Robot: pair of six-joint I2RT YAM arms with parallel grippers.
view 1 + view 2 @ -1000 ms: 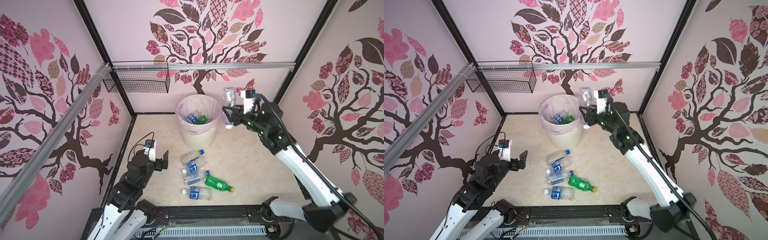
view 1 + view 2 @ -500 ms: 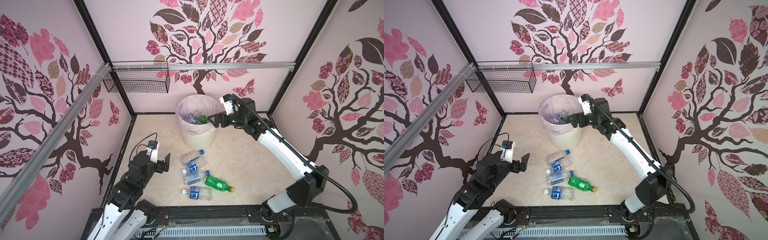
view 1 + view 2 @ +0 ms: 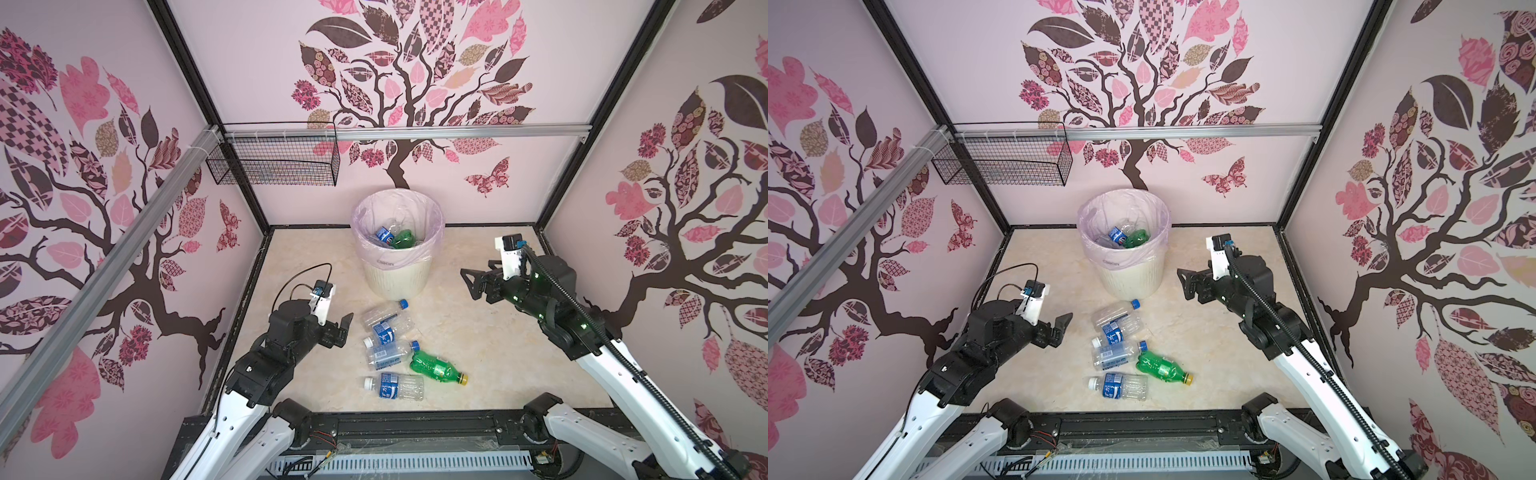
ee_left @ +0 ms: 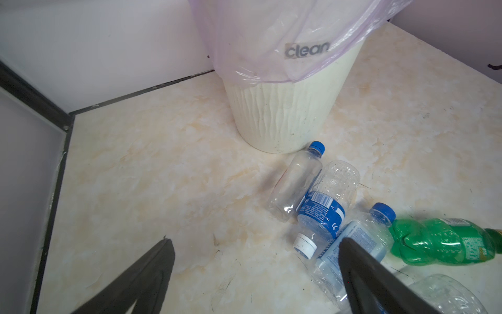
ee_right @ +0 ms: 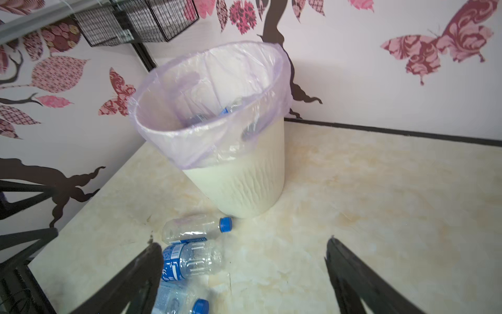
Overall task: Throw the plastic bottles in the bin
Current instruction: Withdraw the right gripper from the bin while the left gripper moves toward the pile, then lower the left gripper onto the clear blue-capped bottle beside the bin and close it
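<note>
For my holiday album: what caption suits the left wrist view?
Open left gripper facing plastic bottles lying by the bagged bin.

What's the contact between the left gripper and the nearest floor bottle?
Apart. In a top view, bare floor shows between the open left gripper and the nearest clear bottle.

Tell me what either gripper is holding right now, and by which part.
Nothing is held. The left gripper and the right gripper are both open and empty.
</note>
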